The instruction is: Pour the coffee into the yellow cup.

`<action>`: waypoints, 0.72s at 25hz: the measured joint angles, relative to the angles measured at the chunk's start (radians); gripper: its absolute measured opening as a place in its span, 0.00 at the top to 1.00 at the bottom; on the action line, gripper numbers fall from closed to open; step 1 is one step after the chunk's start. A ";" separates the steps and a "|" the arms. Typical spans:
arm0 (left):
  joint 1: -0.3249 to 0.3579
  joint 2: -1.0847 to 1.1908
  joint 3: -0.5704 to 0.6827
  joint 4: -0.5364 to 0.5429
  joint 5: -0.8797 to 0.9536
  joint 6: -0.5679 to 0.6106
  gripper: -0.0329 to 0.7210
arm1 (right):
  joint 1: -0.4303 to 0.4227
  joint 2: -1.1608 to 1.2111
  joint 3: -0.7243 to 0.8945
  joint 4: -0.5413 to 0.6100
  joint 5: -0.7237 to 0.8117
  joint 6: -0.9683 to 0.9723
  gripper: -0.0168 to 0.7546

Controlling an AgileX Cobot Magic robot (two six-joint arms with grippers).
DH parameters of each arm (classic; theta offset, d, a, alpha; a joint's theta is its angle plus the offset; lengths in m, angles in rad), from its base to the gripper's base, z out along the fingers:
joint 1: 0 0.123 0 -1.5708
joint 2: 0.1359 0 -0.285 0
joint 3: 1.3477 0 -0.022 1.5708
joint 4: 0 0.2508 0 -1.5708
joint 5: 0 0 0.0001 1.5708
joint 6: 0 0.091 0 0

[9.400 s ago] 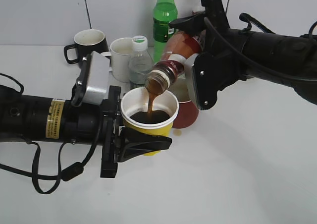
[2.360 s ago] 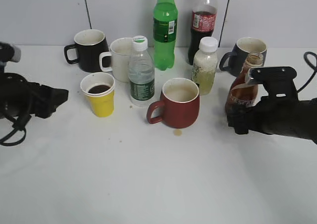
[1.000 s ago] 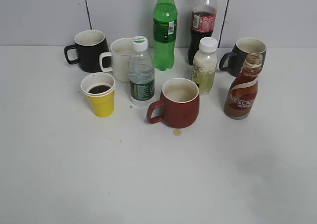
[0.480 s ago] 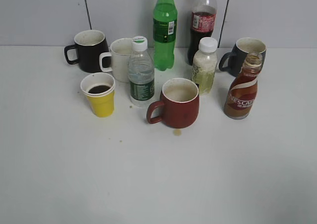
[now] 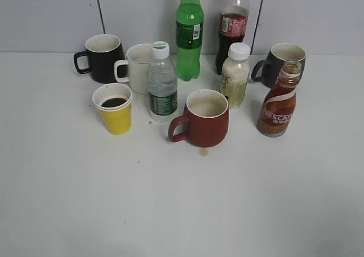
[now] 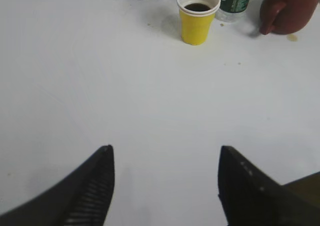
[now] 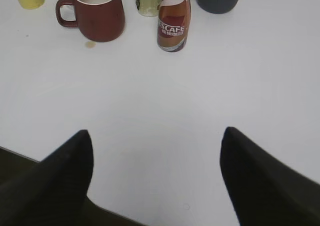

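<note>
the white table (image 5: pixel 182 200) fills most of every view, backed by a grey panelled wall (image 5: pixel 51 15) whose top is cut off. on it, the tall green bottle (image 5: pixel 189 32) and the cola bottle (image 5: pixel 233 27) stand at the back, both cropped at the cap in the exterior view. in front of them are the red mug (image 5: pixel 206 118), a black mug (image 5: pixel 102 58), a white mug (image 5: pixel 138 68) partly hidden behind the clear water bottle (image 5: pixel 162 82), and a dark grey mug (image 5: pixel 282 62) half covered by the nescafe bottle (image 5: pixel 278 101). a pale drink bottle (image 5: pixel 235 75) with a white cap stands between the red mug and the cola bottle.

the nescafe bottle stands upright and capless at the right, apart from the red mug; how much liquid it holds is hard to read through the brown body. the yellow cup (image 5: pixel 115 108) stands upright at the left, in front of the black mug, with the coffee (image 5: pixel 114 102) showing as a dark disc well below its white rim.

the left gripper (image 6: pixel 165 186) hangs over bare table, fingers spread wide with nothing between them, the yellow cup well ahead of it. the right gripper (image 7: pixel 157 178) is likewise parted and empty, finger bases cropped by the lower edge. neither arm appears in the exterior view.

a small brown drip (image 5: pixel 203 151) lies just in front of the red mug.
</note>
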 joint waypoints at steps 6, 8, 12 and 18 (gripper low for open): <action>0.000 0.000 0.000 -0.001 0.000 -0.001 0.31 | 0.000 0.000 0.000 0.000 -0.003 0.000 0.21; 0.000 0.000 0.000 -0.001 0.000 0.000 0.32 | 0.000 0.000 0.000 0.000 -0.003 0.000 0.21; -0.001 0.000 0.000 -0.001 0.000 0.000 0.33 | 0.000 -0.001 0.000 0.000 -0.003 -0.001 0.21; -0.001 -0.001 0.000 -0.002 0.000 0.000 0.33 | -0.004 -0.001 0.000 0.001 -0.004 0.000 0.21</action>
